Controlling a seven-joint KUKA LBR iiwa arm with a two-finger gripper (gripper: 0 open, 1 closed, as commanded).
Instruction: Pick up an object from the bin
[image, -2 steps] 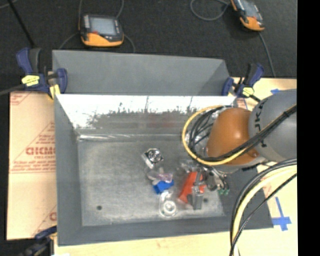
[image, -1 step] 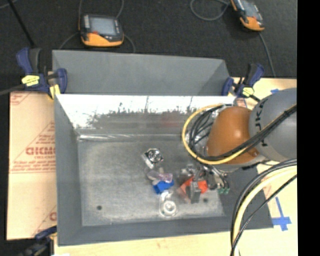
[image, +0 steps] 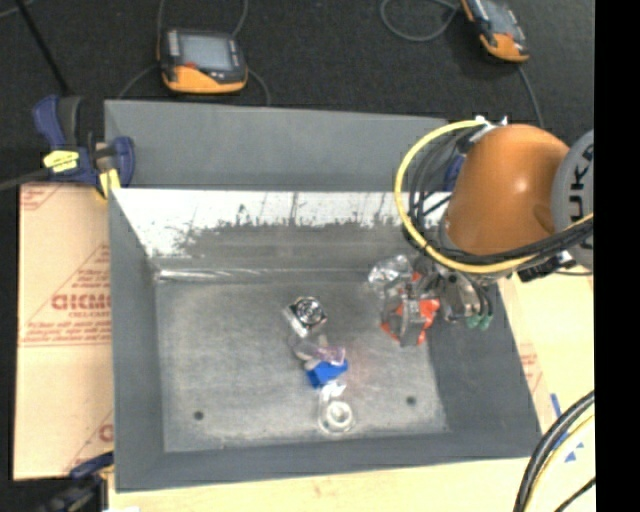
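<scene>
Gripper on the orange-capped arm hangs low over the right side of the grey bin, just beside a crumpled silvery wrapper; whether it is open or closed cannot be told. Near the bin's middle lie a shiny metal piece, a blue scrap and a pale ring.

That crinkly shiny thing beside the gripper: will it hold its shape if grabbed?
Probably not: the crinkly shiny thing looks like creased foil or film, so it is likely light and crushable. Its glossy surface may also slip.
</scene>
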